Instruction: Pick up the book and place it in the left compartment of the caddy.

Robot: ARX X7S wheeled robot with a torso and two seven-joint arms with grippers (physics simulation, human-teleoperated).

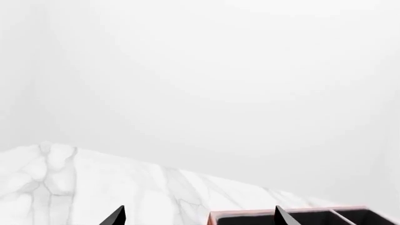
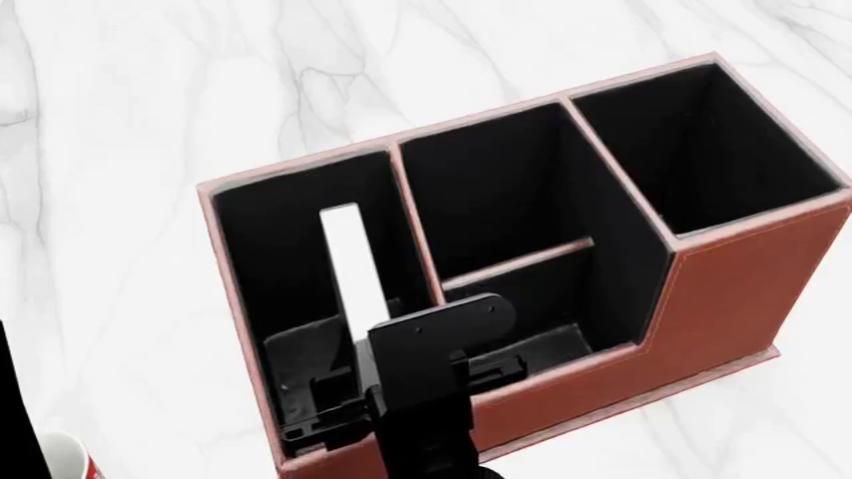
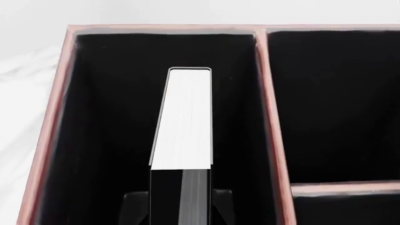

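Inside the left compartment [image 2: 253, 239] of the caddy [image 2: 745, 289] stands the book [image 2: 349, 261], set on edge with its white page edges facing up and its black covers to either side. It sits roughly midway between the compartment's left wall and the divider on its right, running from the near end toward the far wall without reaching it. From the right wrist view the book [image 3: 185, 122] shows as a long pale strip framed by thin black covers, clear of both side walls (the black lining makes the floor hard to read).

Directly over the near end of the book hangs the right gripper [image 2: 349, 404], its black body reaching down into the compartment from the near side of the caddy. The book's near end disappears under the gripper, and in the right wrist view dark finger shapes [image 3: 134, 206] flank the book's near part on both sides; whether they press on the covers or stand just off them I cannot tell.

Two black fingertips [image 1: 115, 216] of the left gripper [image 1: 200, 218] show spread well apart with nothing between them, above the marble table [image 1: 93, 187], with a corner of the caddy [image 1: 250, 216] near one tip.

At the near left edge of the head view a red-and-white mug [image 2: 74, 461] peeks in.
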